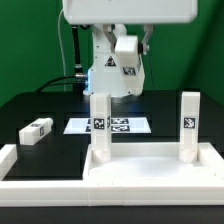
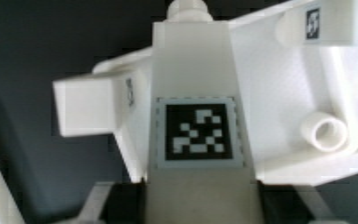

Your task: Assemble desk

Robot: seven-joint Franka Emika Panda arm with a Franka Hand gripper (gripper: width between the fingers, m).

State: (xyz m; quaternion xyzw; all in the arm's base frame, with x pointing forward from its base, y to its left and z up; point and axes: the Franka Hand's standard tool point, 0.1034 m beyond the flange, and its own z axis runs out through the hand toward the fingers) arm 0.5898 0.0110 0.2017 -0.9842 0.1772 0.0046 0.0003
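Fingers (image 2: pixel 108 203) of the gripper (image 2: pixel 194 206) stand partly closed, one on each side of the held leg (image 2: pixel 197 90), a white square piece, and they grip it at one end. Its long axis runs straight away from the fingers, with the tag face toward the wrist camera. In the exterior view it hangs in the air, roughly level and pointing toward the camera.

I take the gripper in the exterior view as the centre of a clock. At about 8 o'clock a loose leg (image 1: pixel 35 131) lies flat on the black table (image 1: pixel 40 105), well apart from the other parts. At about 7 o'clock the left upright leg (image 1: pixel 100 125) stands in a corner of the tabletop (image 1: pixel 150 172). At 6 o'clock lies the marker board (image 1: pixel 120 126), and farther along the same direction the tabletop. Between 4 and 5 o'clock the right upright leg (image 1: pixel 189 120) stands in another corner.

The relation that matters, in my judgement, is between the free end of the held leg and an open round socket (image 2: pixel 318 136). The wrist view shows this socket on the tabletop just beside the held leg, not under its end. So the leg probably must shift sideways over the socket, and its axis must become vertical, before it goes down. Which corner this socket belongs to, I cannot tell.
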